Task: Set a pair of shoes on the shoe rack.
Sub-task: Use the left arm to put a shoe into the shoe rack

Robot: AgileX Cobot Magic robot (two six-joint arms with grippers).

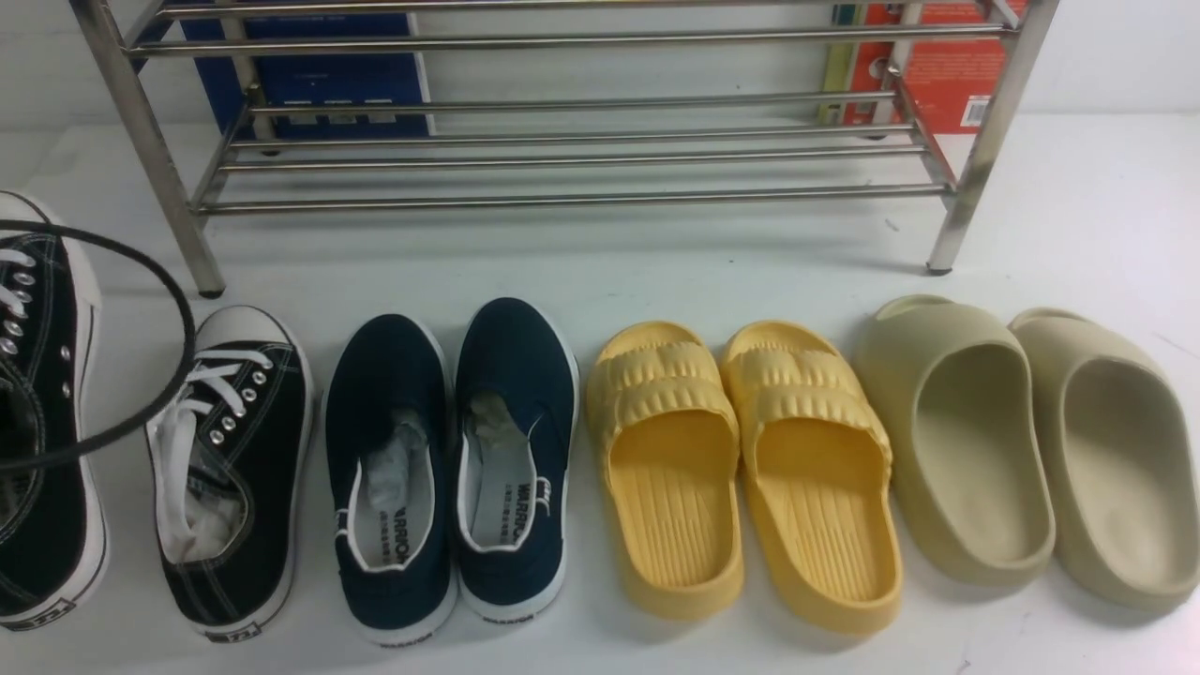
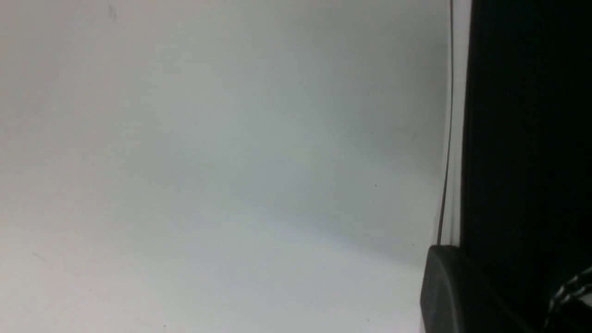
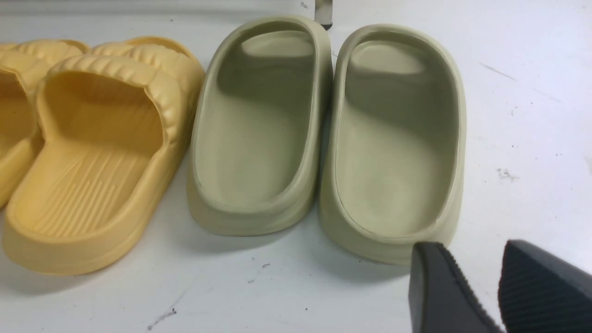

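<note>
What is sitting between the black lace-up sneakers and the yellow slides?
A pair of navy slip-ons, side by side, toes toward the rack; the front view shows it.

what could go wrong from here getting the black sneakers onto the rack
The left claw seems to pinch the left sneaker only by its thin canvas side, so it may slip or swing. A black cable loops in front of both sneakers and might snag the right sneaker. The shoe rack has thin tubes with gaps; a shoe could tip.

Rack (image 1: 562,199) behind; sneakers (image 1: 239,487) far left, slip-ons (image 1: 511,394) just right of them.
</note>
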